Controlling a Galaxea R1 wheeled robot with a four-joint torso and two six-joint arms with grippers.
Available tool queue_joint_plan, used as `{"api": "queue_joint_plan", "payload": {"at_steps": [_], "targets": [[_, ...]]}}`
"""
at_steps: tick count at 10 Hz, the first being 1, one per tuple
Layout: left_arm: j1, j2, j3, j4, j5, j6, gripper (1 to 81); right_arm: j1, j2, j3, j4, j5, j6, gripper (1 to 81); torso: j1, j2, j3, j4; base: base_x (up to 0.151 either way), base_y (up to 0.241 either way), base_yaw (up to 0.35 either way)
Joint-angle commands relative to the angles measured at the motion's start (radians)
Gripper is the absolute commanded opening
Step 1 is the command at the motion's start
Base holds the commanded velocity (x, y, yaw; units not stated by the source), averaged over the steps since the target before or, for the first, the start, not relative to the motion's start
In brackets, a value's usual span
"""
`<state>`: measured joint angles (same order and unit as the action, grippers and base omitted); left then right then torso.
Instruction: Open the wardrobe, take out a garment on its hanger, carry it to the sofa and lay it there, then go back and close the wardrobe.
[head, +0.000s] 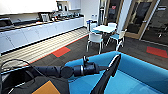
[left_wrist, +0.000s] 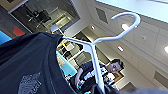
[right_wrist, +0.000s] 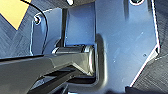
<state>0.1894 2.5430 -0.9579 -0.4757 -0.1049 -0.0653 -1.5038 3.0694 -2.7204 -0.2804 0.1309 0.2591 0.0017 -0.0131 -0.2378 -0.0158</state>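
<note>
My left arm reaches in from the left over the bright blue sofa (head: 140, 75). At its end my left gripper (head: 101, 68) is shut on the white hanger (head: 115, 59), which carries the black garment (head: 106, 77). The garment hangs tilted above the sofa seat, its lower end going out of the picture. In the left wrist view the hanger's curved hook and neck (left_wrist: 95, 57) rise against the ceiling, and the garment's dark collar and shoulder (left_wrist: 27, 65) are close up.
A white table (head: 105, 28) with white-and-teal chairs (head: 95, 38) stands beyond the sofa. A long white kitchen counter (head: 37, 31) runs along the left wall. Glass doors (head: 140, 17) are at the back right. A person (left_wrist: 100, 72) sits behind the hanger.
</note>
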Motion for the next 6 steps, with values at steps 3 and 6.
{"api": "queue_joint_plan", "payload": {"at_steps": [3,6], "targets": [[-0.153,0.036,0.008,0.032,-0.009,0.012,1.0,0.020,0.007,0.004,0.006,-0.056,-0.001,81.1,0.000,0.000,0.000,0.000,0.051,0.000,0.000],[-0.153,0.083,-0.025,0.032,-0.009,0.012,1.0,0.023,0.010,0.004,0.006,-0.056,-0.001,81.1,0.000,0.001,0.000,0.000,0.000,0.000,0.000]]}}
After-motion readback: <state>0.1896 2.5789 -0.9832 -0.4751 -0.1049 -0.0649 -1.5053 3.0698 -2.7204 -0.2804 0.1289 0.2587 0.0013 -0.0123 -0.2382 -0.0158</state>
